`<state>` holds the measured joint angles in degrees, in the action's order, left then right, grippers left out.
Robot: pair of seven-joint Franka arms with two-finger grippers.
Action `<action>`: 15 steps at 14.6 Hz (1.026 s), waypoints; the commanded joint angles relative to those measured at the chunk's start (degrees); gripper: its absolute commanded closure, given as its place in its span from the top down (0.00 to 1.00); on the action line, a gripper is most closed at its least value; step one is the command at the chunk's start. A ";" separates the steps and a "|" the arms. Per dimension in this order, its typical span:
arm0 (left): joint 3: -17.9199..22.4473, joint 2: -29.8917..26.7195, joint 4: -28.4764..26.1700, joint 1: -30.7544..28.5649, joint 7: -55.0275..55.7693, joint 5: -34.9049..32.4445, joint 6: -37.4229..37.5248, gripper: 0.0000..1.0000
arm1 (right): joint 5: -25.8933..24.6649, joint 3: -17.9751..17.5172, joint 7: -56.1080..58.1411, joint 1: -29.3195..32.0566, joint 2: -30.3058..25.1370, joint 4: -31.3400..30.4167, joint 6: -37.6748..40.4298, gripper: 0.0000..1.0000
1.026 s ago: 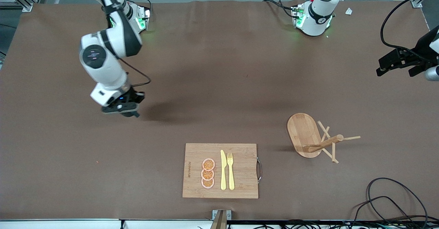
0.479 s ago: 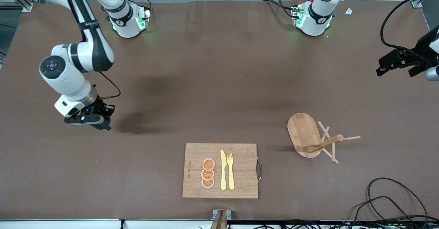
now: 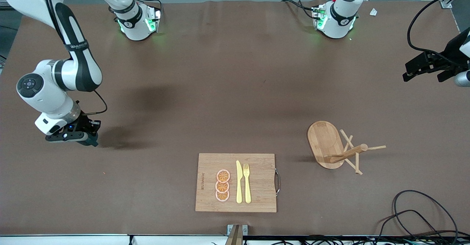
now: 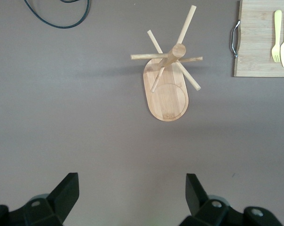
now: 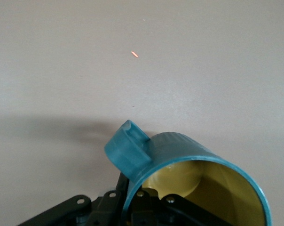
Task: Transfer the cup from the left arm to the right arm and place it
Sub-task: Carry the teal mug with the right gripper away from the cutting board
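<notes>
The cup (image 5: 198, 176), dark teal with a mustard-yellow inside and a small teal handle, is held in my right gripper (image 5: 138, 197), whose fingers pinch its rim wall. In the front view the right gripper (image 3: 79, 136) hangs low over bare table near the right arm's end, and only a dark edge of the cup (image 3: 92, 142) shows under it. My left gripper (image 3: 422, 68) waits open and empty, high at the left arm's end of the table. In the left wrist view its fingers (image 4: 67, 193) stand wide apart over bare table.
A wooden peg stand (image 3: 332, 146) on an oval base stands toward the left arm's end and also shows in the left wrist view (image 4: 168, 87). A cutting board (image 3: 257, 182) with orange slices, a yellow knife and a fork lies near the front edge. Black cables (image 3: 422, 212) lie at the front corner.
My right arm has swung toward its own end of the table and lower in the front view, carrying the cup. The left arm has not moved.
</notes>
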<state>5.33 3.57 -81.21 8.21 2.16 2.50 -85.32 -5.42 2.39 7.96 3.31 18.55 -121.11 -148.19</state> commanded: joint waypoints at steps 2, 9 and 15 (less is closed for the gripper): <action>-0.14 -0.49 -0.44 -0.04 0.39 -0.83 -0.46 1.00 | 1.64 -1.43 0.83 0.65 3.51 1.66 -3.07 0.00; -0.23 -0.49 -0.44 -0.04 0.47 -0.83 -0.55 1.00 | 1.99 -1.34 1.10 1.26 8.42 6.40 -5.27 0.00; -0.14 -0.41 -0.53 -0.04 0.47 -0.92 -0.55 1.00 | 2.52 -11.41 3.38 15.01 10.10 5.00 0.14 0.00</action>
<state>5.34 3.57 -81.27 8.21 2.16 2.50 -85.32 -3.44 -1.92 9.51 9.99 28.29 -115.86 -151.76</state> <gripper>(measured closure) 0.000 0.956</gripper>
